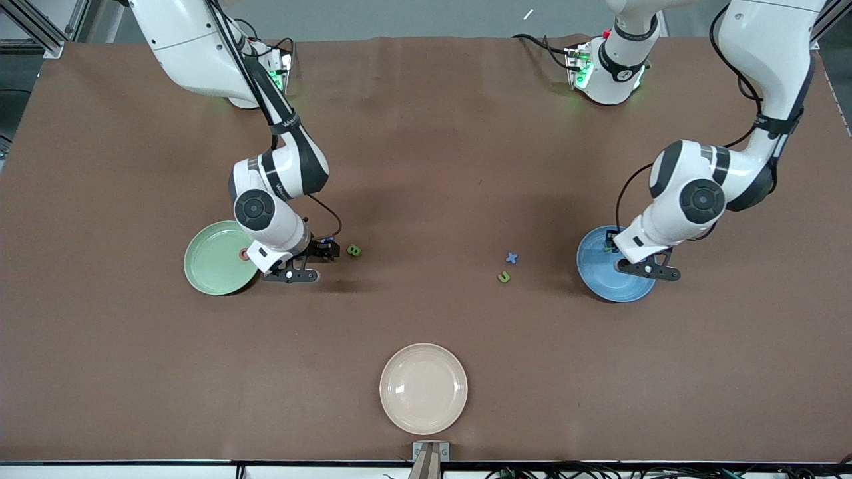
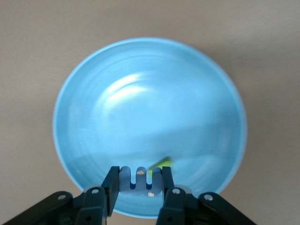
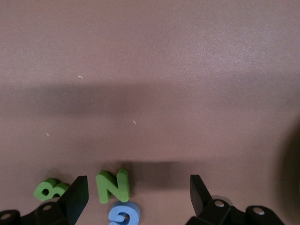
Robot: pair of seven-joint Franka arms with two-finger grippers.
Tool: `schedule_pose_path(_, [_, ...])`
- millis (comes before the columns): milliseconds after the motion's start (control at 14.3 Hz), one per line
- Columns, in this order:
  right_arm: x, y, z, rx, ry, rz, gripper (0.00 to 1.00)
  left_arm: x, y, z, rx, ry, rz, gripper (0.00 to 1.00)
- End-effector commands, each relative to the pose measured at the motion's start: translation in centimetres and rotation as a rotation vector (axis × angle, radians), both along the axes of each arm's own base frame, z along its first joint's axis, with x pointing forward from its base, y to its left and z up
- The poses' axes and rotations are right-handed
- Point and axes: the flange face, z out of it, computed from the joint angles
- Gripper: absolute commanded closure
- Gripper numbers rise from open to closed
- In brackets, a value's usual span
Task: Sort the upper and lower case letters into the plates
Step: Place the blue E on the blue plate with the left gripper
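Note:
The pale mint green plate (image 1: 213,266) lies toward the right arm's end of the table with a small red letter (image 1: 243,253) on it. My right gripper (image 1: 326,250) is open and low beside that plate; in the right wrist view (image 3: 138,197) a green N (image 3: 113,186) and a blue G (image 3: 124,214) lie between its fingers, and a green B (image 3: 47,189) (image 1: 354,251) lies just outside. My left gripper (image 1: 610,243) hangs over the blue plate (image 1: 612,285) (image 2: 140,103), shut on a blue letter (image 2: 140,180). A green letter (image 2: 160,163) lies in that plate.
A blue x (image 1: 511,257) and a green u (image 1: 504,277) lie on the brown table between the two plates, closer to the blue one. A cream plate (image 1: 423,388) sits nearer the front camera, mid-table, with nothing on it.

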Motion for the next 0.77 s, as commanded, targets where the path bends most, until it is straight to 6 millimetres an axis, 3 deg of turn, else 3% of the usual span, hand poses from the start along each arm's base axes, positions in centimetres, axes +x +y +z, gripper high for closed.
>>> schedule_pose_path(0, [-1.1, -0.4, -0.8, 0.004, -0.011, 0.016, 0.04, 0.0, 1.6, -2.0, -0.004, -0.011, -0.056, 0.80])
schedule_pose_path(279, [-2.1, 0.2, -2.0, 0.003, -0.018, 0.016, 0.04, -0.3, 2.2, -4.2, 0.015, -0.003, -0.102, 0.77])
schedule_pose_path(698, [-2.6, 1.2, -2.6, 0.021, -0.017, -0.002, 0.04, -0.4, 2.0, -4.4, 0.015, 0.000, -0.108, 0.74])
